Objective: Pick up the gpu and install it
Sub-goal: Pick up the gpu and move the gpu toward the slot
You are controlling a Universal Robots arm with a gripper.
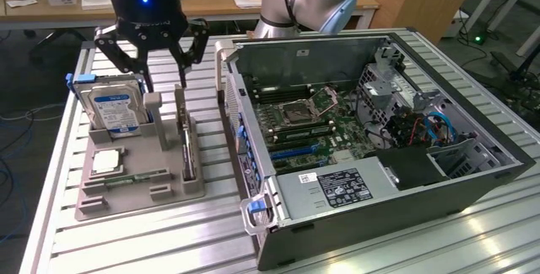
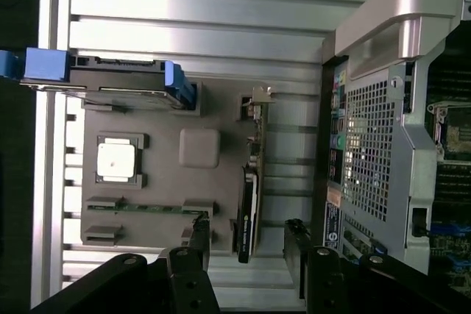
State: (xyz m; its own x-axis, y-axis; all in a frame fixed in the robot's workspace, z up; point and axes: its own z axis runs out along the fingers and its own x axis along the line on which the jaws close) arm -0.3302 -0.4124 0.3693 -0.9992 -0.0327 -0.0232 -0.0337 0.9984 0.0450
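The gpu (image 1: 186, 147) stands on its long edge in a slot of the grey holder tray (image 1: 169, 192), its pale bracket at the far end. In the wrist view it shows edge-on as a thin dark card (image 2: 250, 189). My gripper (image 1: 166, 87) hangs above the card's dark cooler end, open, with one finger on each side and nothing held. The wrist view shows the two black fingertips (image 2: 197, 233) apart, with the gripper (image 2: 246, 237) straddling the card's dark cooler end. The open computer case (image 1: 380, 116) with its motherboard (image 1: 312, 122) lies at the exterior view's right of the tray.
On the tray also stand a silver hard drive with a blue label (image 1: 116, 111), a square processor (image 1: 107, 160) and a green memory stick (image 1: 135, 177). The case's side wall (image 2: 383, 130) rises close beside the card. Everything rests on a slatted aluminium table (image 1: 152, 242).
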